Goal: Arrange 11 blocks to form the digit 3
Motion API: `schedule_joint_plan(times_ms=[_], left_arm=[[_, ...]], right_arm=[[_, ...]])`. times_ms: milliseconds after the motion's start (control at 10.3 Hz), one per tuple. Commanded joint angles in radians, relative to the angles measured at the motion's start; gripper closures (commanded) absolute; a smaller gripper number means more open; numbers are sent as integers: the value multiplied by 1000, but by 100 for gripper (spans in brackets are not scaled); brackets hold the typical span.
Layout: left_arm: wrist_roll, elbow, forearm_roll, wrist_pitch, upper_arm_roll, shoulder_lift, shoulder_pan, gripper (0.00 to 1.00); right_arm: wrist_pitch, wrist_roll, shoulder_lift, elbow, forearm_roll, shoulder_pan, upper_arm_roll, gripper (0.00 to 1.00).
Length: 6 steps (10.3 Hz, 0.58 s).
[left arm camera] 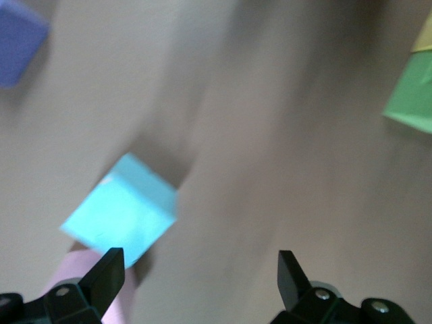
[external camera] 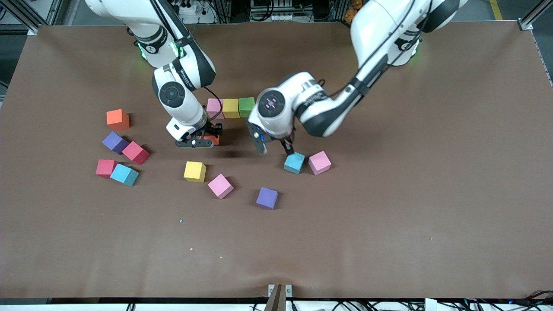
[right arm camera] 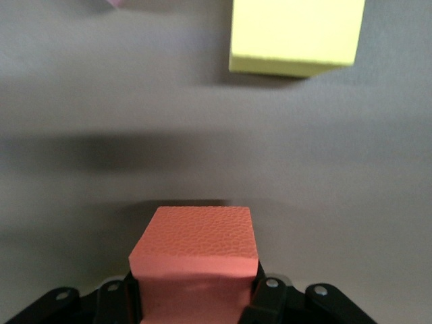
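Three blocks form a row: pink (external camera: 214, 108), yellow (external camera: 230, 108), green (external camera: 246, 106). My right gripper (external camera: 206, 136) is shut on an orange block (external camera: 212, 139) (right arm camera: 196, 253), low over the table just in front of the row's pink end. My left gripper (external camera: 274, 149) (left arm camera: 199, 266) is open with nothing between its fingers. It hangs beside a light blue block (external camera: 294, 163) (left arm camera: 121, 209), which stands a small gap away from a pink block (external camera: 319, 162). The left wrist view also shows the green block (left arm camera: 412, 94) and a purple block (left arm camera: 17, 40).
Loose blocks lie nearer the camera: yellow (external camera: 195, 171) (right arm camera: 293, 34), pink (external camera: 220, 185), purple (external camera: 267, 198). Toward the right arm's end lie orange (external camera: 118, 119), purple (external camera: 115, 142), red (external camera: 135, 152), red (external camera: 106, 168) and light blue (external camera: 124, 174) blocks.
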State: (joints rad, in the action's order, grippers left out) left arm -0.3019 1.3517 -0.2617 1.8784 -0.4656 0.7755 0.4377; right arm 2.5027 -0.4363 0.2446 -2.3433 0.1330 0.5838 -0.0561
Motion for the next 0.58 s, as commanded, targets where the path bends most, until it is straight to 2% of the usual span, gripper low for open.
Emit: schedule_joint_plan(times_ms=[0,97,290,484], left_arm=[[-43,15,45,8,-1,-4,-53,0],[-16,17,53,10,1,-7,-59,0],[207,21,84,27,1,1,-94,0],[323,47,107,82,2,8,-111,0]], right_arm=[[50,-16,-8,-57,11,22,-4,100],[68,-19,-2,-70,13,28,-4,100],[76,-22,1,-76,43,45,-2,100],[77,-22,1,-79,74,63,-4,100]])
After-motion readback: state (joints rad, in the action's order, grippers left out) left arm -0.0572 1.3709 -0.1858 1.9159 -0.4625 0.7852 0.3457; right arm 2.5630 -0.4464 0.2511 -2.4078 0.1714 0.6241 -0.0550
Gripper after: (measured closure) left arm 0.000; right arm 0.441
